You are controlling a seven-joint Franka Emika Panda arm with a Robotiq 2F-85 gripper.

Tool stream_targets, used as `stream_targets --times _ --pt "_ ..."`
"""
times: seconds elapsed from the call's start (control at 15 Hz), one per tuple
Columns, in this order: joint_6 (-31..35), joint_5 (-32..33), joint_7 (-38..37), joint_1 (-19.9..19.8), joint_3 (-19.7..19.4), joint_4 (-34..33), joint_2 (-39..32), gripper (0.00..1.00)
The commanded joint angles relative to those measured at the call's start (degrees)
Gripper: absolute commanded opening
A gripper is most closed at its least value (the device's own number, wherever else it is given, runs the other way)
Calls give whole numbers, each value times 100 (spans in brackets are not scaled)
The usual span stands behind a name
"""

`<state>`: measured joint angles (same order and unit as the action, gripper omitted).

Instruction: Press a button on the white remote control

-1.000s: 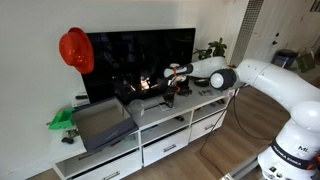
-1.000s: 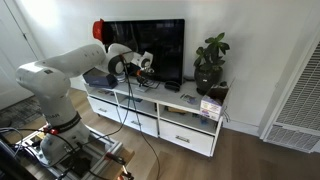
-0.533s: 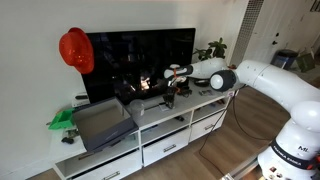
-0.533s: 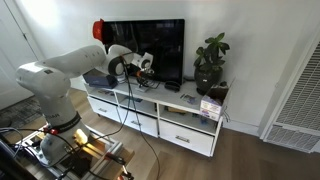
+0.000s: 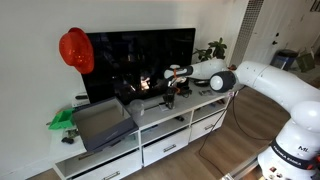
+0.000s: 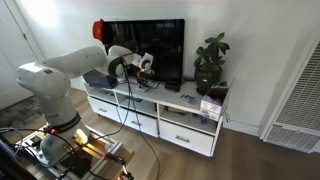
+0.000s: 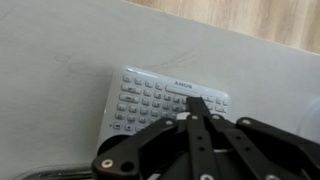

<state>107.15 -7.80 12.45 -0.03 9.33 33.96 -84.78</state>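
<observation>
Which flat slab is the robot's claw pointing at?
The white remote control with rows of keys, right under the gripper; the small dark slab lies farther off.

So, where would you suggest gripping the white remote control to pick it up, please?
Probably across its two long edges near the middle, coming straight down from above: the white remote control lies flat, keys up, on the white surface, so only its thin sides offer purchase.
</observation>
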Motion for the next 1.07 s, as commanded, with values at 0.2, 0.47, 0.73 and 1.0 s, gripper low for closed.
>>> stream_targets --times 0.2,0.47,0.73,1.0 --pt "62 -181 -80 -38 -17 39 -59 0" --pt "99 -202 -277 -48 -89 111 -77 0" --pt "84 -213 -312 -11 -47 -62 -88 0" --pt "17 -173 -301 53 -43 -213 -81 0"
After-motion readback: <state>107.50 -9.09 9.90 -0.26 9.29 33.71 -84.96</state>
